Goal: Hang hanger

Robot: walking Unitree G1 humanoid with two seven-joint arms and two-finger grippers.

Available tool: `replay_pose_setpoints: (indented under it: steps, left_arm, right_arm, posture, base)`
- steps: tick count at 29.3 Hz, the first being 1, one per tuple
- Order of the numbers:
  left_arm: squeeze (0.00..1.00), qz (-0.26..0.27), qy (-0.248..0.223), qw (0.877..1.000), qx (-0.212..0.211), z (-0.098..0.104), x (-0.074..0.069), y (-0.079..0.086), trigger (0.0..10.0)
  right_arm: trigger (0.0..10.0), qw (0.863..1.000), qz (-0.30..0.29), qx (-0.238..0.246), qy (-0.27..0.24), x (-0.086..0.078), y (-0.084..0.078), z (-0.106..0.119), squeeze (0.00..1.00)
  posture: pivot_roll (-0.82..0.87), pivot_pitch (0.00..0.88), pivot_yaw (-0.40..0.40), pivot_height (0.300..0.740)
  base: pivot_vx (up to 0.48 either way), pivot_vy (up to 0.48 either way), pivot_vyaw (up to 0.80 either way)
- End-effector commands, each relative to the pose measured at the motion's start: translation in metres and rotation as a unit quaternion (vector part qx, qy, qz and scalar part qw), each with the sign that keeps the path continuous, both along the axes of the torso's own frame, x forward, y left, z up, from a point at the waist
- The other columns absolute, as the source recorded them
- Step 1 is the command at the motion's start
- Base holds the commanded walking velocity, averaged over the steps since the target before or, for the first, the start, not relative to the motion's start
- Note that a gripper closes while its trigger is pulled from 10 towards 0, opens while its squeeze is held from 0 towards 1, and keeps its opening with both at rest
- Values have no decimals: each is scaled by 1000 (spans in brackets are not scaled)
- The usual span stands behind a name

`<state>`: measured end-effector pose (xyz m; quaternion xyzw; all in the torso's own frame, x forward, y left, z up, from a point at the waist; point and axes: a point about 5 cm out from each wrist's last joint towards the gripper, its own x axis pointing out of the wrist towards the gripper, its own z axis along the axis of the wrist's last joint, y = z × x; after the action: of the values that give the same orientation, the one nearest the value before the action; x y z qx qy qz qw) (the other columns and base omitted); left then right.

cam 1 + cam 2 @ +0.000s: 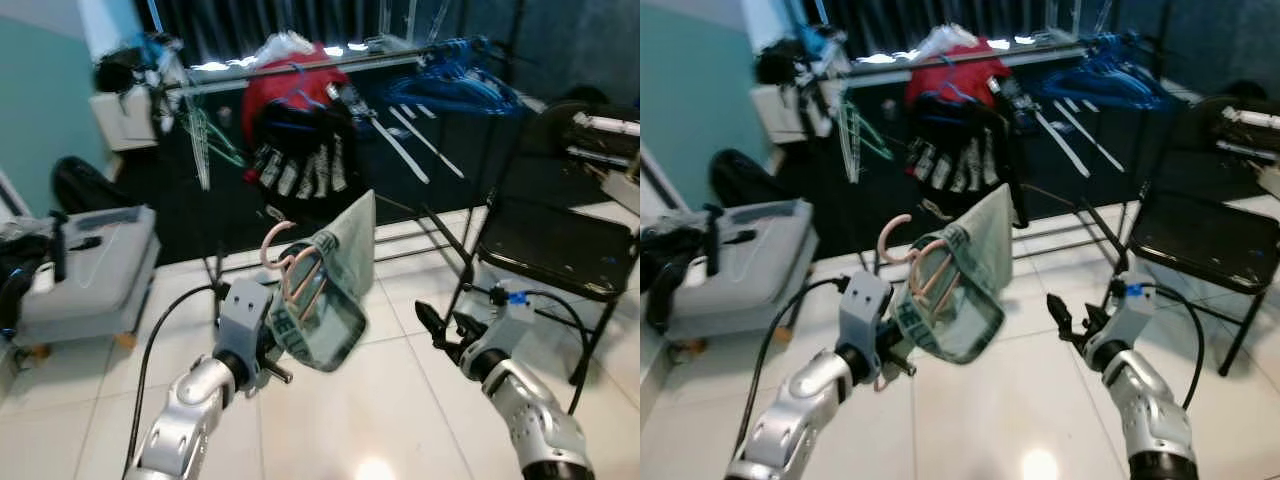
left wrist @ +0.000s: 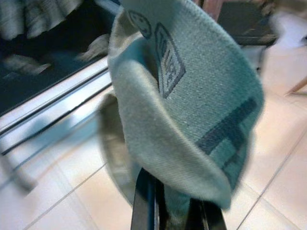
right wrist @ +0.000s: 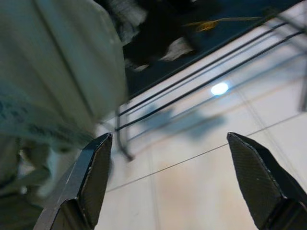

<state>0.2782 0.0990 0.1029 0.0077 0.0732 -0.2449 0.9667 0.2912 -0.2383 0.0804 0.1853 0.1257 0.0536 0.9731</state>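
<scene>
Left eye view: left hand (image 1: 285,340) pinches the light, stiff hanger (image 1: 290,265), floppy cloth (image 1: 340,290) draped; right hand (image 1: 440,330) spread.

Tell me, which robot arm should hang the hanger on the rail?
Probably the left. The left gripper already holds the pink hanger with the green cloth draped on it, raised toward the clothes rail. The right gripper is open and holds nothing.
</scene>
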Motion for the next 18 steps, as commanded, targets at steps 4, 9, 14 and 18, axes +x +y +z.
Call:
replay_pose_setpoints:
  steps: [4,9,14,18]
  left_arm:
    - [0,14,11,1000,15,-2,-1,1,10000]
    - [0,21,20,999,20,-4,-1,-4,10000]
    - [0,30,25,999,25,-6,-1,-3,10000]
    - [0,36,30,999,13,-4,-1,-6,10000]
  right_arm:
    - [10000,1000,11,1,-12,4,8,2,0]
    - [10000,1000,11,2,-16,4,9,3,0]
    - [10000,1000,7,8,-18,4,8,3,0]
    - [10000,1000,9,8,-23,4,8,5,0]
  posture:
    - [-157,0,85,731]
    - [-158,0,86,731]
    - [-158,0,86,731]
    - [-157,0,82,731]
  base:
    - [480,0,-800]
    - [480,0,-800]
    - [480,0,-544]
    - [480,0,0]
